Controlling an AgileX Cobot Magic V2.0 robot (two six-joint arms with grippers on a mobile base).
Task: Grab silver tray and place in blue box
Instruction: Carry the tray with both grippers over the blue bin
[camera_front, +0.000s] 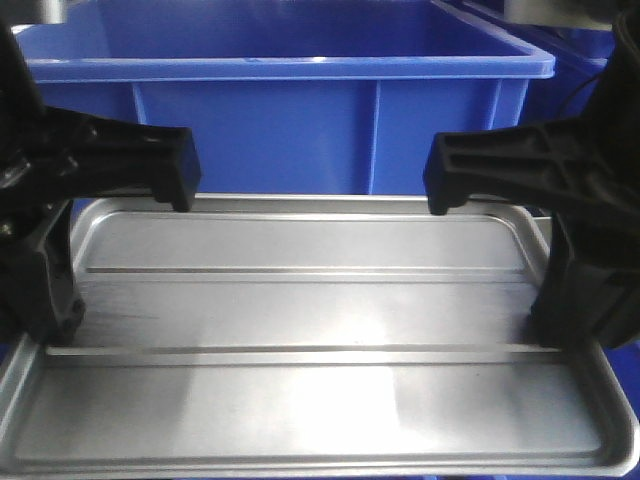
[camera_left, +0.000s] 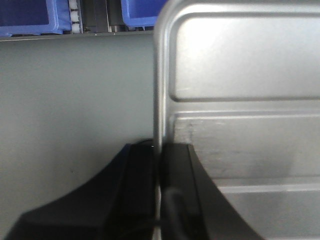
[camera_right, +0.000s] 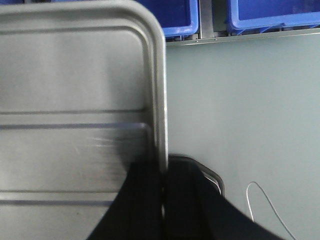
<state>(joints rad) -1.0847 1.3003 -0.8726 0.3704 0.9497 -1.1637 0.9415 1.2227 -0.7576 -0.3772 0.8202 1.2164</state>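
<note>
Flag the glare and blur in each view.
Front view: white glare patches across the silver tray, blue box evenly lit. Left wrist view: tray's upper corner washed out, left gripper a dark shape. Right wrist view: soft, right gripper a black blur.

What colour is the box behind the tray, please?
Bright blue; the blue box, behind the silver tray, shows best in the exterior front-facing view.

Under everything you see a plain grey surface (camera_left: 75, 100), and a thin white wire (camera_right: 272, 207) lies on it in a loose curve in the right wrist view. Along its far edge stand blue bins (camera_left: 30, 17), with a metal post (camera_left: 97, 15) and a column of small white rollers (camera_left: 75, 17) between two of them. In the front view, another blue crate (camera_front: 590, 50) shows at the upper right.
</note>
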